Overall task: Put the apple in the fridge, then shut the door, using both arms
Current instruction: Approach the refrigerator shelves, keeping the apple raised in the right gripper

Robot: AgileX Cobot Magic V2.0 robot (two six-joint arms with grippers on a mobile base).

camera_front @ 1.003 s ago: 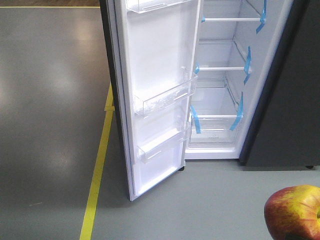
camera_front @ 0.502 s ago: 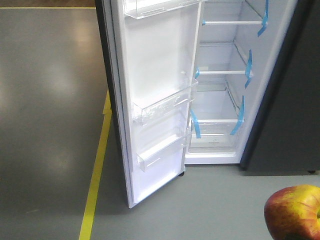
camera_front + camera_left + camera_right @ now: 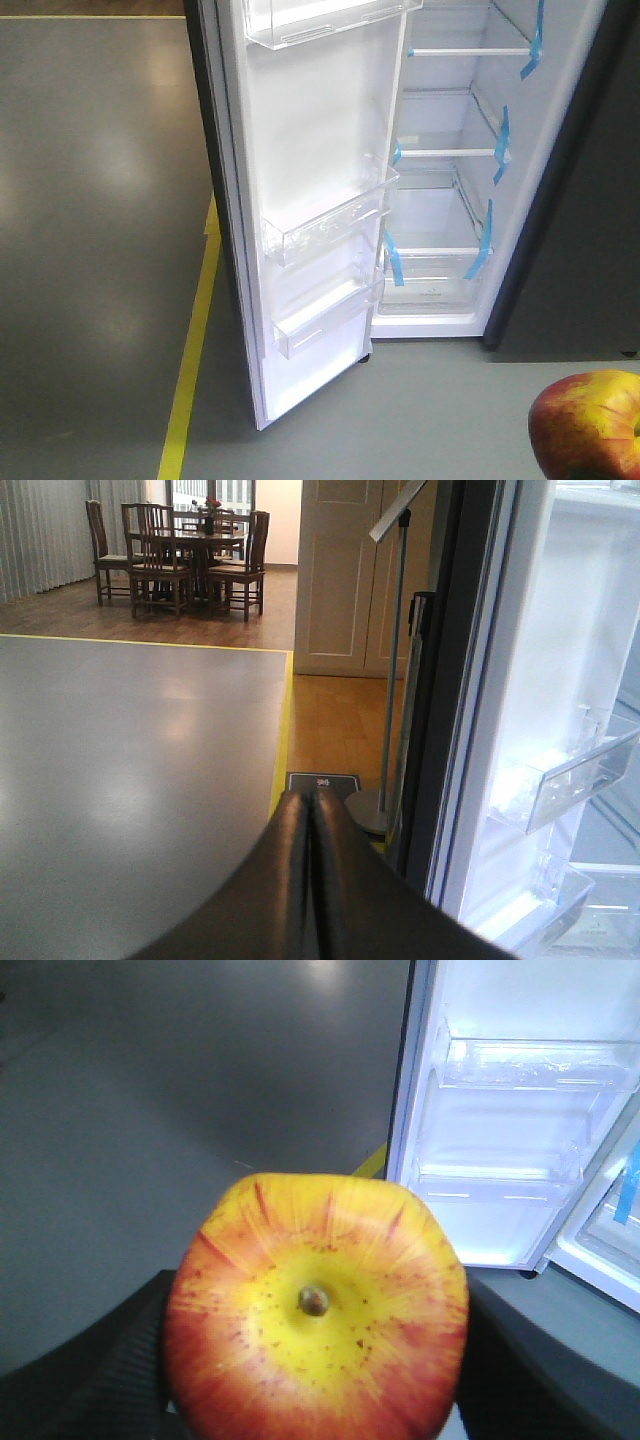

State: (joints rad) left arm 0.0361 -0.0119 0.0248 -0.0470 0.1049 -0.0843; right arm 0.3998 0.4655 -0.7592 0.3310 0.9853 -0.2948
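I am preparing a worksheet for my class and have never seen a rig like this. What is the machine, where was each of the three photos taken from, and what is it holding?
It is a robot with two arms on a mobile base; each arm ends in a gripper with a camera at the wrist. The front-facing picture looks out at a fridge whose door stands open, showing clear door bins and white shelves, above a grey floor with a yellow line. The left wrist picture shows the left gripper, shut with nothing in it. The right wrist picture shows the right gripper clasping a red-and-yellow apple, which is not yet in the fridge.
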